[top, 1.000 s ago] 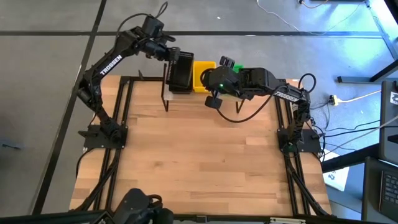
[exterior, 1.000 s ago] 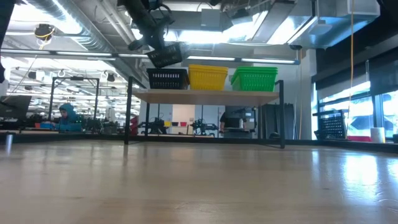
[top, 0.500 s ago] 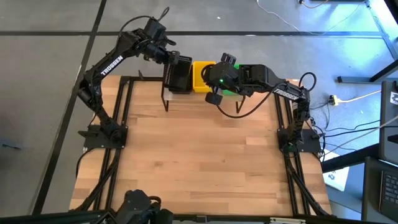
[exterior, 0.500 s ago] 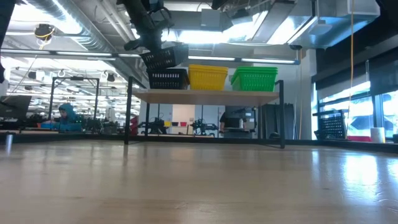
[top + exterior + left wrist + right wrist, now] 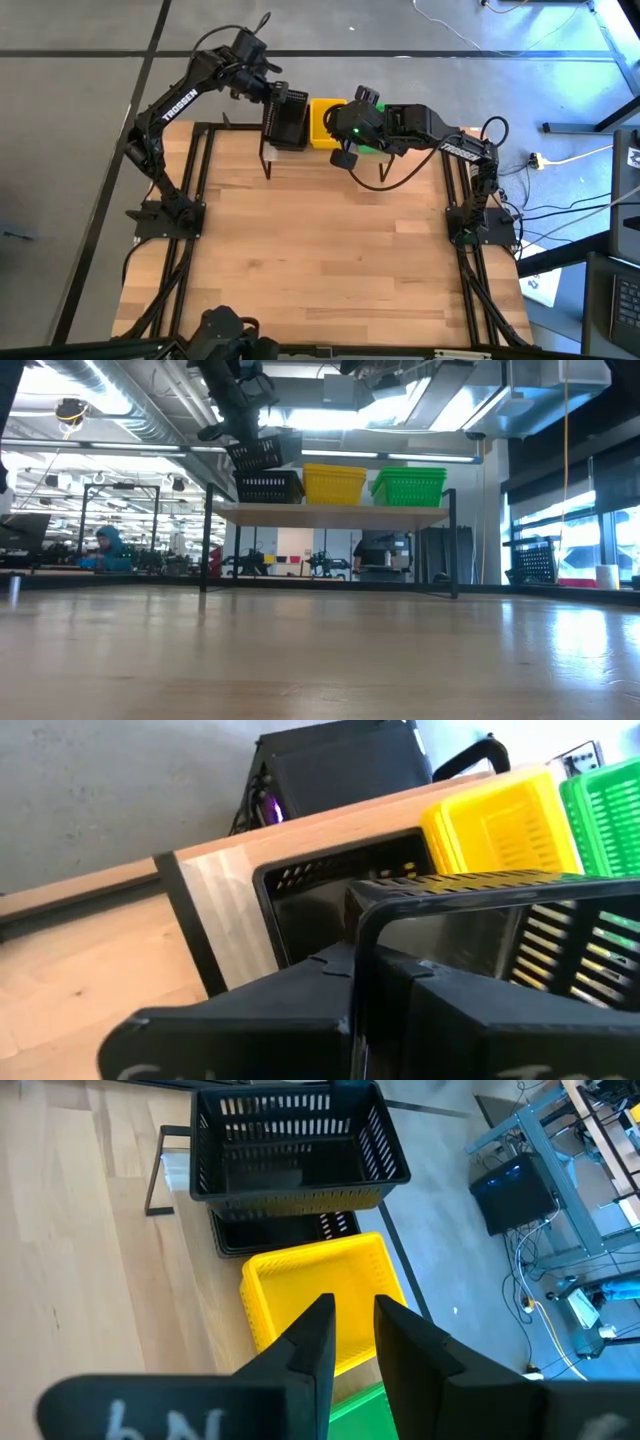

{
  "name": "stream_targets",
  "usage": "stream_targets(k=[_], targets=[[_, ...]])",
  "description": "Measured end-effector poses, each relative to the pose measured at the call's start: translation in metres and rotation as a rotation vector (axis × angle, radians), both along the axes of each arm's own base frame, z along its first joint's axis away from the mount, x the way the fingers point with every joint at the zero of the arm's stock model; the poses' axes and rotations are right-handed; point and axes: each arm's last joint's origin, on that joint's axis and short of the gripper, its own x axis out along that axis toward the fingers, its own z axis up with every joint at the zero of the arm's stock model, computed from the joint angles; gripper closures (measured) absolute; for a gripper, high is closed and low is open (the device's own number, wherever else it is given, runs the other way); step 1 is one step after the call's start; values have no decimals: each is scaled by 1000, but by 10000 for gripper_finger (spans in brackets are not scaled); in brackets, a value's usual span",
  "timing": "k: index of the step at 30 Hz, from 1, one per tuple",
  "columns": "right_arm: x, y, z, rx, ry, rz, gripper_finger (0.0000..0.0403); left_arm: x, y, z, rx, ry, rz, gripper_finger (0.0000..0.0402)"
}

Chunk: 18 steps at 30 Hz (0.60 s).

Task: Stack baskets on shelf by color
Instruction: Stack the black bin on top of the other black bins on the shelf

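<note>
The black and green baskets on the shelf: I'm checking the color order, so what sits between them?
In the low view, a yellow basket sits on the shelf between the black basket and the green basket.

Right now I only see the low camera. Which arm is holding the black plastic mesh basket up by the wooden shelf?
Observer: The left gripper clamps the rim of that black plastic mesh basket.
Operator: Is it over the other black one?
Observer: Mostly. From above it covers the lower black mesh basket on the wooden-topped shelf, leaving one edge showing.
Operator: Where's the other arm?
Observer: The right gripper hovers empty, fingers slightly apart, over the yellow mesh basket.
</note>
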Motion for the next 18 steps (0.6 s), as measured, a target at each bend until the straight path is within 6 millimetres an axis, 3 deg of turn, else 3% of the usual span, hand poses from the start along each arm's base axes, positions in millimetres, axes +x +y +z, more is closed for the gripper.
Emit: stream_targets(k=[18], targets=[[0,0,0,0,0,0,327,8,-8,-1,33,42,-26,402]])
